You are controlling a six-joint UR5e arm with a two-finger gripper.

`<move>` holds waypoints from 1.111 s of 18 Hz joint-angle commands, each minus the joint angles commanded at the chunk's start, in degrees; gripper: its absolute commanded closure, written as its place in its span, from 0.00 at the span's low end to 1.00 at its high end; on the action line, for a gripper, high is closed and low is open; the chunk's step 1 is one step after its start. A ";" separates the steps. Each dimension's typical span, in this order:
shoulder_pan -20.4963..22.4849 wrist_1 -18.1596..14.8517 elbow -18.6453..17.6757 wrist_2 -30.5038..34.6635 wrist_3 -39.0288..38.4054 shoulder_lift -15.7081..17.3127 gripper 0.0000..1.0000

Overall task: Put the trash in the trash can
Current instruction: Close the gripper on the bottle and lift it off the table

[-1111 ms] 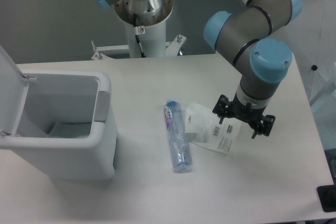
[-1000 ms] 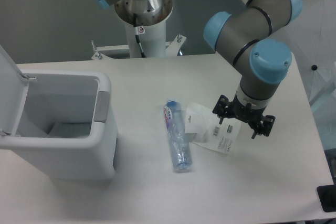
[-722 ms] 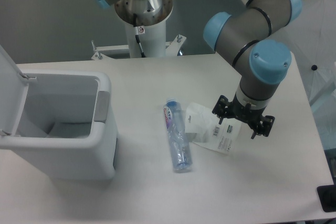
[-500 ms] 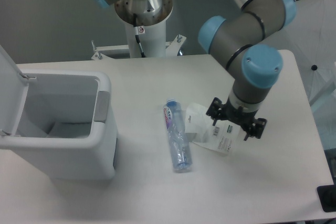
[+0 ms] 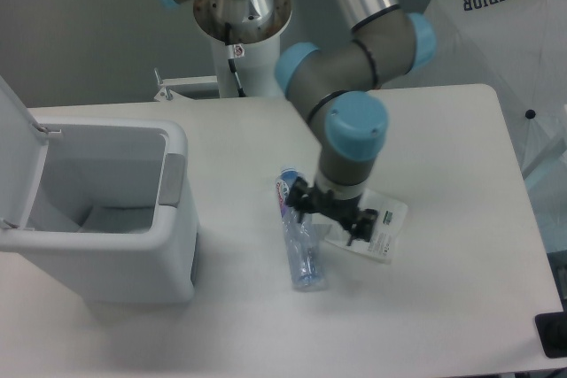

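Two pieces of trash lie on the white desk (image 5: 443, 325), and against the earlier pictures it is the arm that has changed: the grey arm with pale blue joint caps (image 5: 354, 126) has swung from the 3 o'clock side of the desk toward its middle, so the black pincer (image 5: 330, 212) now hangs over the inner edge of the flat clear-white plastic packet with a barcode sticker (image 5: 383, 227), just beside the bottle, where a second ago it stood at the packet's outer edge. Its fingers look spread with nothing between them, one tip near the bottle's neck and the other over the packet; whether they touch either thing cannot be told. The clear crushed plastic bottle with a blue cap and red-white label (image 5: 299, 241) lies where it lay, its long axis running from 12 to 6 o'clock, just at 9 o'clock of the pincer. The packet also seems unmoved, though the arm now covers its 9 o'clock half. One large white boxy plastic bin with rounded edges (image 5: 97, 210) stands well apart at the desk's 9 o'clock edge, its hinged lid (image 5: 16, 161) flipped up and a grey panel (image 5: 174, 179) on the rim facing the trash; bare desk lies between bin and bottle. At 12 o'clock rises the white arm pedestal (image 5: 241, 50), and at 2 o'clock a white sheet with dark lettering (image 5: 505, 33).
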 joint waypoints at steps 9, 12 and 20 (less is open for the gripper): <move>-0.53 0.09 0.42 0.00 -12.30 -2.37 0.00; -0.53 0.26 1.66 0.35 -12.92 -3.16 0.00; -0.88 1.05 3.06 1.14 -19.76 -6.50 0.00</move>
